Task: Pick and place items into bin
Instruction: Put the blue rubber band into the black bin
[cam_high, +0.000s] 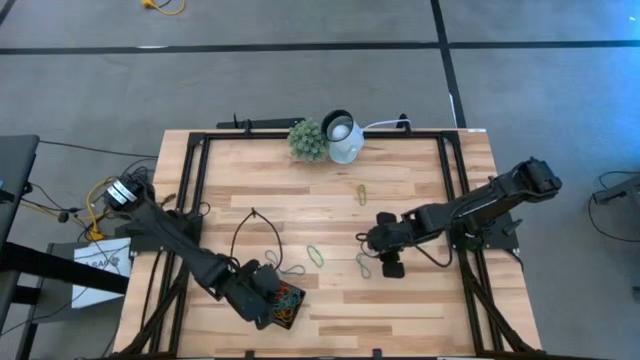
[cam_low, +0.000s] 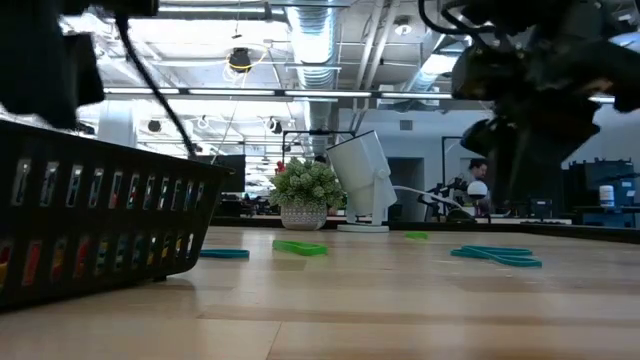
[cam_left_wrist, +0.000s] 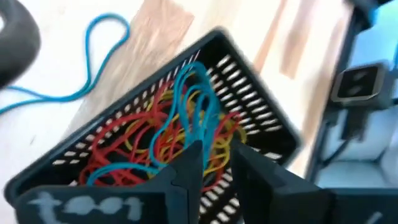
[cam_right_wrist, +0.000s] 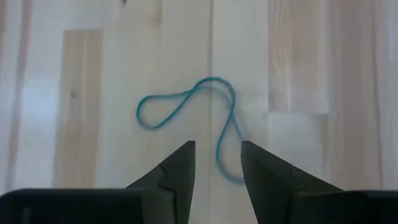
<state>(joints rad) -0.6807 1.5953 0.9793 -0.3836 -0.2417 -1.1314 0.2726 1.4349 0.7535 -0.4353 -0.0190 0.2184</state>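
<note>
Left gripper (cam_left_wrist: 214, 163) hangs over the black slotted bin (cam_left_wrist: 261, 118) at the table's near-left edge, fingers narrowly parted, apparently empty. Tangled rubber bands (cam_left_wrist: 168, 134) fill the bin. Right gripper (cam_right_wrist: 217, 163) hovers, jaws apart, above a loose band (cam_right_wrist: 186, 115) on the wood table (cam_high: 420, 180).

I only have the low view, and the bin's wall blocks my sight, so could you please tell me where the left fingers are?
Observer: The left gripper hangs over the bin, its fingers slightly apart just above the tangled bands inside.
Operator: Thank you. And the right one?
Observer: The right gripper hovers with its fingers open above one loose loop, which lies flat on the table. It is not touching the loop.
</note>
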